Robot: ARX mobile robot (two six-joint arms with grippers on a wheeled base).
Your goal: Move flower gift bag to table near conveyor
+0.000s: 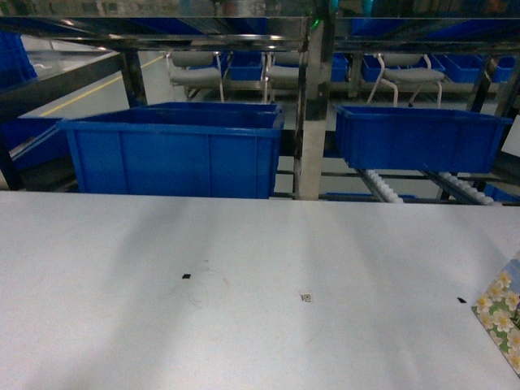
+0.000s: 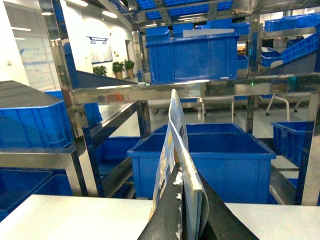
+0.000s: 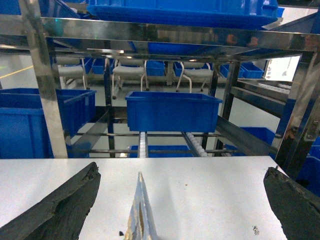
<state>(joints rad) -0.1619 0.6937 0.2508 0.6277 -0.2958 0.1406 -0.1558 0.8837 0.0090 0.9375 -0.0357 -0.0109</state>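
Bag (image 1: 501, 315) with a white flower print shows only as a corner at the 4 o'clock edge of the head view, over the pale grey surface (image 1: 244, 292). Left pincer (image 2: 186, 210) is clamped on a thin, upright bag edge (image 2: 176, 150). Right pincer (image 3: 182, 200) is spread wide, with a thin bag edge (image 3: 140, 210) standing between its fingers. Blue bins (image 1: 175, 150) and white conveyor rollers (image 1: 383, 185) lie at 12 o'clock

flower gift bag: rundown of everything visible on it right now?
The flower gift bag looks like flat, glossy paper, printed with white-and-yellow flowers on green. In the left wrist view it stands edge-on and upright, folded thin, pinched between the left gripper fingers. The head view shows only a corner at the right edge, over the table. The right wrist view shows another thin edge between open fingers.
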